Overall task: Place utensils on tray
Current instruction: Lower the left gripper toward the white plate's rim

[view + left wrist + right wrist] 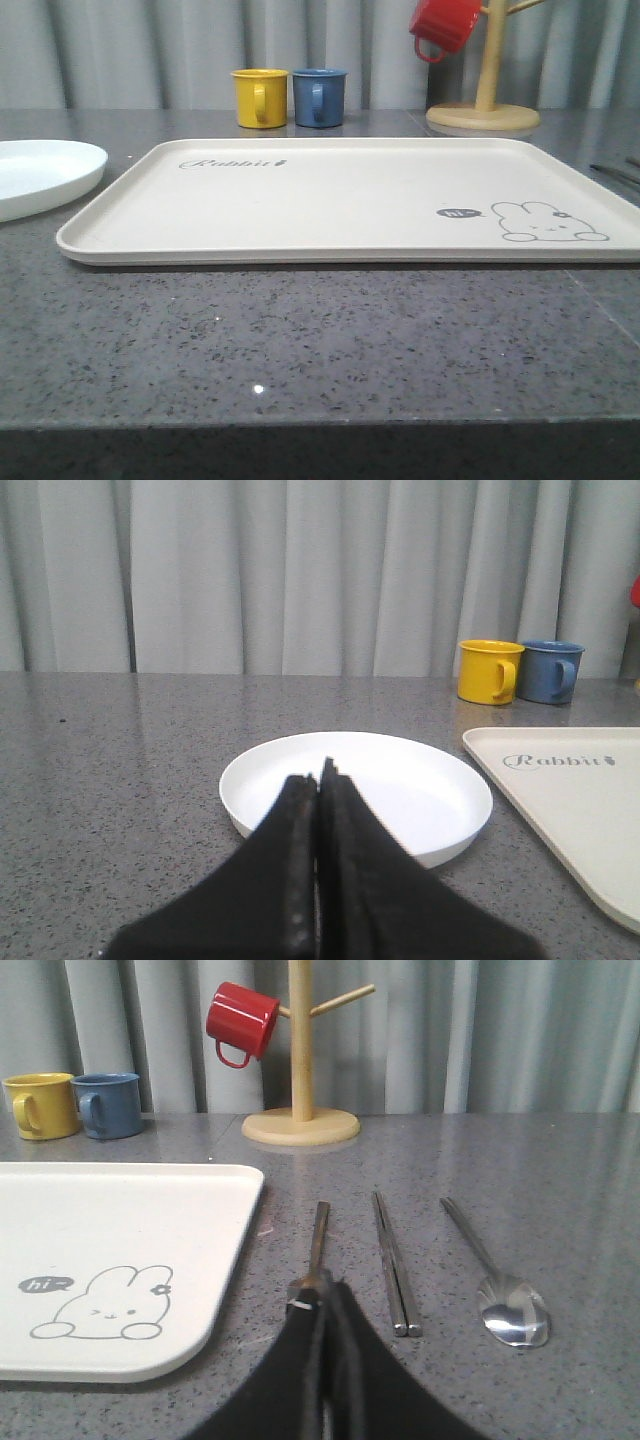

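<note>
Cream rectangular rabbit tray (330, 200) bare; silver fork (318, 1235), flat chopsticks (393, 1260), oval spoon (505, 1300) await at its three o'clock. Both grippers closed, empty: left gripper (318, 780), right gripper (322, 1295).

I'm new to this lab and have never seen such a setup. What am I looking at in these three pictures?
A two-armed robot at a grey speckled counter. One camera faces forward over the large cream rabbit-print tray, which holds nothing yet. The others sit on the wrists. The left gripper, black and shut, hangs before a round white plate. The right gripper looks closed at the silver fork; whether it grips is unclear. Beside lie the flat silver chopsticks and silver oval spoon.
</note>
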